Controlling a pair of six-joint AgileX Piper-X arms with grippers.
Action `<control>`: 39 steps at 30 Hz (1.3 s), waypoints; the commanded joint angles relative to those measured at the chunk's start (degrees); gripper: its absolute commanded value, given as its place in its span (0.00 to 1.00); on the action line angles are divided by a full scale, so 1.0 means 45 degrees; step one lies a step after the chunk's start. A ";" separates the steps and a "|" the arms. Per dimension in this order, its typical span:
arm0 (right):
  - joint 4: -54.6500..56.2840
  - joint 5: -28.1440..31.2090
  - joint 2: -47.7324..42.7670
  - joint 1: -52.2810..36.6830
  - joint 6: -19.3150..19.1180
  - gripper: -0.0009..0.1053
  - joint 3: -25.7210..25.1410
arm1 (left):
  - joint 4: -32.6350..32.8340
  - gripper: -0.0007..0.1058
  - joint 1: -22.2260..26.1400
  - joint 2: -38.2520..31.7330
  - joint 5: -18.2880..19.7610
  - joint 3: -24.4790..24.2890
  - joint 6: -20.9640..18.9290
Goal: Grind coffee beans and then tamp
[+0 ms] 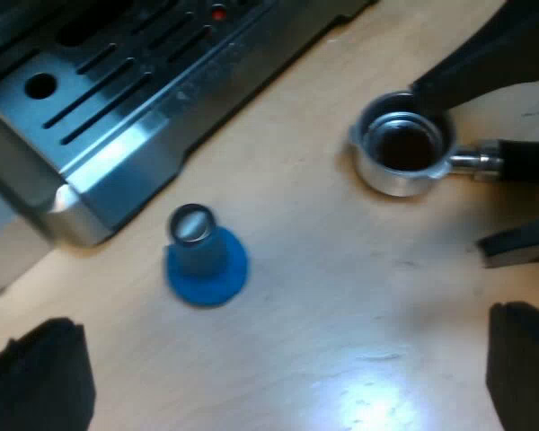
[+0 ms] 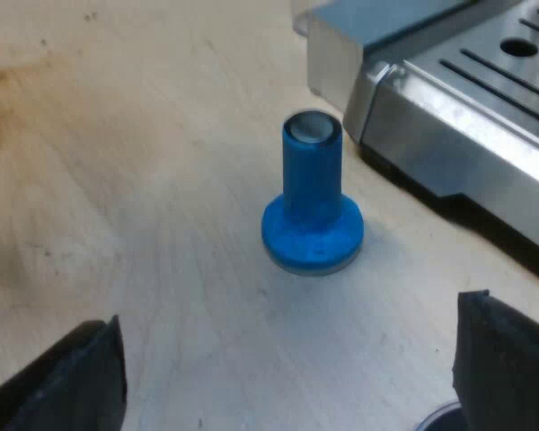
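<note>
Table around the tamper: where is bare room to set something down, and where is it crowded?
Bare table lies between the blue tamper and the metal holder, and on the tamper's side away from the espresso machine. Crowded: the narrow gap between tamper and machine corner, and around the holder, where the right gripper hangs.

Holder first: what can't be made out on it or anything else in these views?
1. Holder, left wrist view: handle's end cut off by the edge; basket's dark inside too blurred to tell grounds from shadow.
2. Espresso machine, both views: everything above the drip tray cut off by the edge.
3. Tamper, both views: underside hidden against the table.
</note>
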 commanded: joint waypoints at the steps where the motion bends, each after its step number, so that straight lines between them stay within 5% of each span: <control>1: -0.0389 0.0029 0.0012 -0.0014 -0.0102 0.72 -0.0024 | -0.0316 0.84 -0.0060 0.0031 -0.0557 -0.0006 -0.0099; 7: -0.0458 -0.0028 0.0012 -0.0014 0.0138 0.72 -0.0024 | -0.0393 0.84 -0.0060 0.0622 -0.0826 -0.0081 -0.0099; 14: -0.0458 -0.0028 0.0012 -0.0014 0.0467 0.72 -0.0024 | -0.0683 0.84 -0.0270 0.3153 -0.0483 -0.0418 -0.0099; 25: -0.0458 -0.0028 0.0012 -0.0014 0.0467 0.72 -0.0024 | -0.0816 0.84 -0.1181 0.6437 -0.1597 -0.1444 -0.0099; 39: -0.0458 -0.0028 0.0012 -0.0014 0.0467 0.72 -0.0024 | -0.2465 0.84 -0.1161 0.9285 -0.1760 -0.1486 0.0227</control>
